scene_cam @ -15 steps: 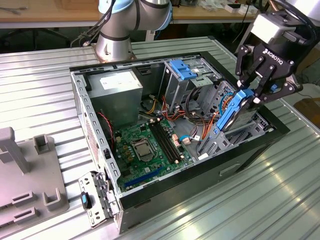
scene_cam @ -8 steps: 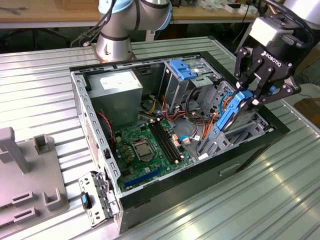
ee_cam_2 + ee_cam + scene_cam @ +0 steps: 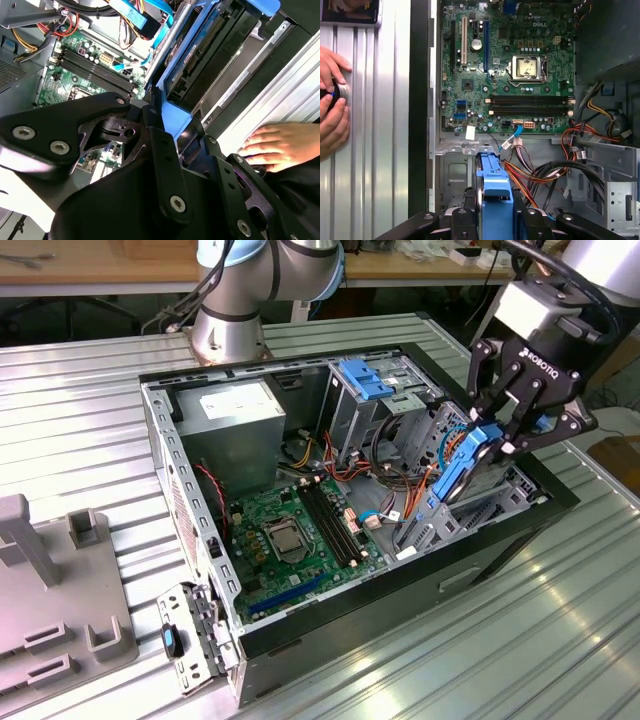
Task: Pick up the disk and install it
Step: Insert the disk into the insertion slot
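Observation:
My gripper [image 3: 497,435] is shut on the disk [image 3: 462,468], a grey drive in a bright blue carrier. It holds the disk by the upper end, tilted steeply, over the right side of the open computer case [image 3: 160,440] in the exterior view. The disk's lower end reaches the metal drive cage [image 3: 425,525] among orange and blue cables. In the first wrist view the blue carrier [image 3: 495,192] runs out from between my black fingers [image 3: 465,222] toward the motherboard [image 3: 510,65]. In the second wrist view the disk [image 3: 197,55] lies along the case's edge.
A light-blue ribbed bracket [image 3: 365,380] sits on the upper cage. A small blue clip [image 3: 170,642] is on the case's front panel. A grey fixture [image 3: 50,610] stands at the exterior view's left. A person's hands [image 3: 332,110] rest on the ribbed metal table [image 3: 380,125] beside the case.

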{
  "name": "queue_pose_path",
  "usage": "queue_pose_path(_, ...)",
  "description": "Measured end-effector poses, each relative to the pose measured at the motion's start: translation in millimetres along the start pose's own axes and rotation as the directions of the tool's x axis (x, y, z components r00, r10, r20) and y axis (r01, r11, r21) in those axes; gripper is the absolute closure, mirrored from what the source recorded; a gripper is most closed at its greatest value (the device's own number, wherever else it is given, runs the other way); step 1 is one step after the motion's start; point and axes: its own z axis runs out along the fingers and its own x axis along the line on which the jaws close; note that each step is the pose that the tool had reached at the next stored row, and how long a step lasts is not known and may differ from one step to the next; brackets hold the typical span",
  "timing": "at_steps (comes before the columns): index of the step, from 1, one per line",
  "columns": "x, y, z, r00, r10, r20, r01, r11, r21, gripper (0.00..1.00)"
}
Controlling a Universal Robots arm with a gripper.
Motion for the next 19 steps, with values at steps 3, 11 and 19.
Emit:
queue_pose_path(3,0.0,-0.1,2.4,1.0,0.0,0.0,0.0,1.0,0.0,0.63)
queue_pose_path(11,0.0,-0.3,7.0,1.0,0.0,0.0,0.0,1.0,0.0,0.63)
queue_pose_path(19,-0.1,-0.4,11.4,1.0,0.0,0.0002,0.0,1.0,0.0001,0.63)
